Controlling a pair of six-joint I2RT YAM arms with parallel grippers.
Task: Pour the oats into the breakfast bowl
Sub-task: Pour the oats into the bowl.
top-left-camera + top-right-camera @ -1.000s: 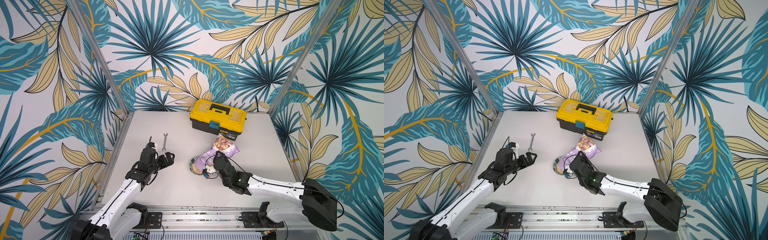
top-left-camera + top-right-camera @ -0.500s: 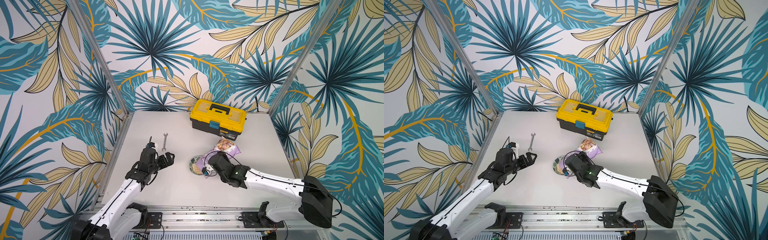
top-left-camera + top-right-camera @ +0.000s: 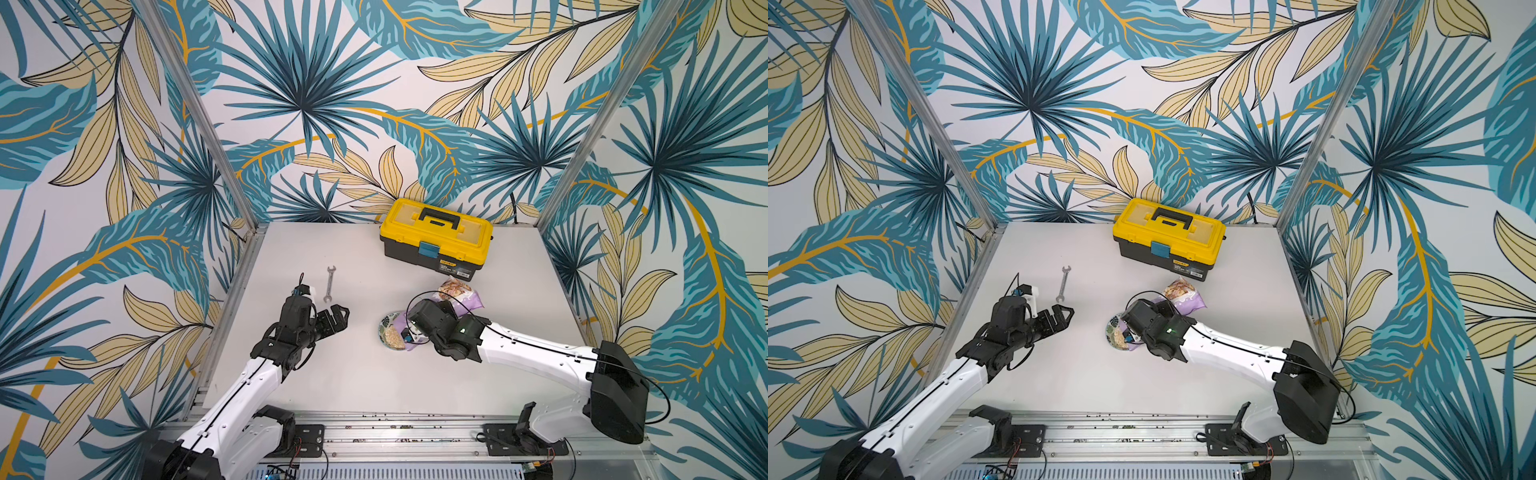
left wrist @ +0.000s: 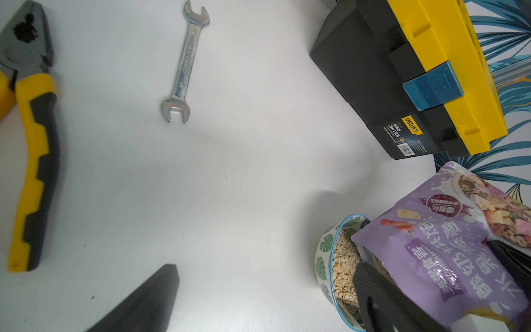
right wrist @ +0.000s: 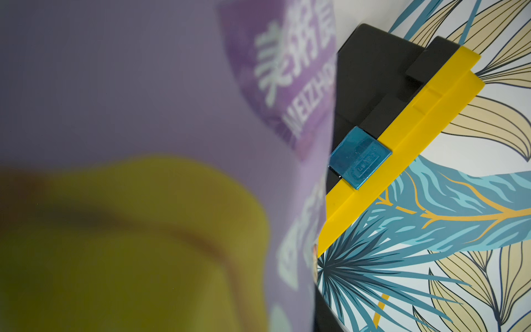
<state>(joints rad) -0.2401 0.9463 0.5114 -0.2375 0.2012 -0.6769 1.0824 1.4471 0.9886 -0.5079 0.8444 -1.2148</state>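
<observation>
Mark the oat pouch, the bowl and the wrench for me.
oat pouch [image 4: 431, 238], left wrist view, on its printed purple front.
bowl [image 4: 321, 258], left wrist view, on its leaf-patterned outer wall.
wrench [image 4: 185, 61], left wrist view, on its shaft.

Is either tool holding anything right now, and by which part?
Right tool clamps the lilac oats pouch across its middle, mouth tipped over the bowl. Left tool is open, holding nothing.

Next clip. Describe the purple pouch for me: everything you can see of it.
The purple pouch is a flat lilac bag of glossy, plastic-like film, printed with food photos, a darker purple label panel and white characters. It is tipped mouth-down over the leaf-patterned bowl, its base raised toward the toolbox. The right tool clamps its middle from both sides. Beige oats lie in the bowl below its mouth.
</observation>
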